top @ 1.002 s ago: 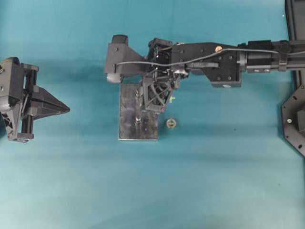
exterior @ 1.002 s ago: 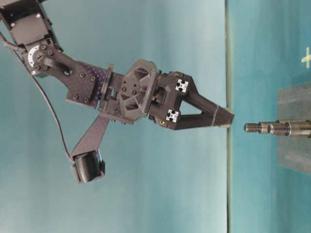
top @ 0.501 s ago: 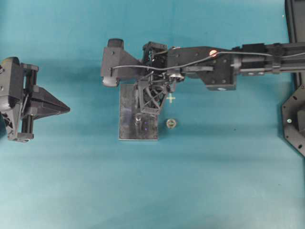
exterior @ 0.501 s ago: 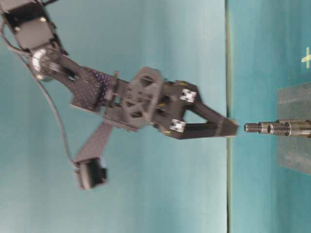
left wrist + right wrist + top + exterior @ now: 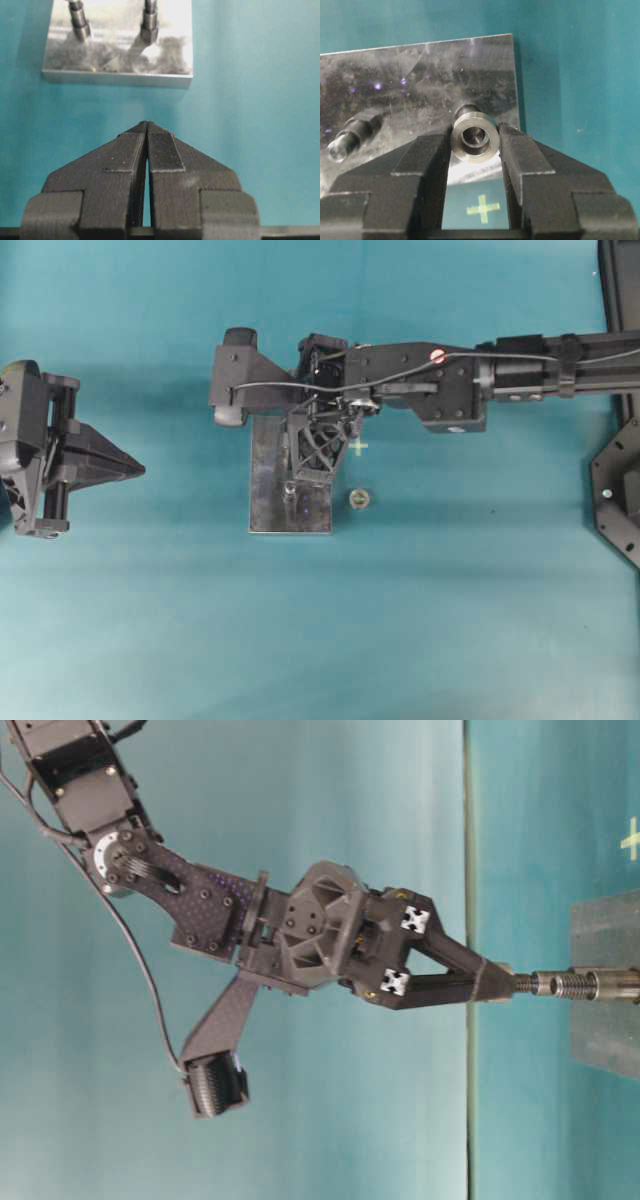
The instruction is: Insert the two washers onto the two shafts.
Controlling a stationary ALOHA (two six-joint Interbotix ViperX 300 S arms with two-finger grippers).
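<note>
The steel washer (image 5: 475,156) is pinched between the fingers of my right gripper (image 5: 475,132), which is shut on it. It hangs directly over one upright threaded shaft (image 5: 475,136), whose top shows through the washer's hole. From table level, the right gripper (image 5: 495,986) has its tips at that shaft's (image 5: 560,984) threaded end. Both shafts stand on a grey metal plate (image 5: 268,490), where the right gripper (image 5: 318,447) covers the far one and the near shaft (image 5: 288,490) stands free. My left gripper (image 5: 135,469) rests shut and empty at the table's left, with its jaws (image 5: 146,126) pointing at the plate (image 5: 115,77).
A small round metal part (image 5: 359,499) lies on the teal table just right of the plate. A yellow cross mark (image 5: 358,446) is beside the right gripper. Black equipment (image 5: 615,480) stands at the right edge.
The right gripper has moved left and come down with the washer. Its tips have closed the gap to the shaft's end and now sit over it. The left arm has not moved.
</note>
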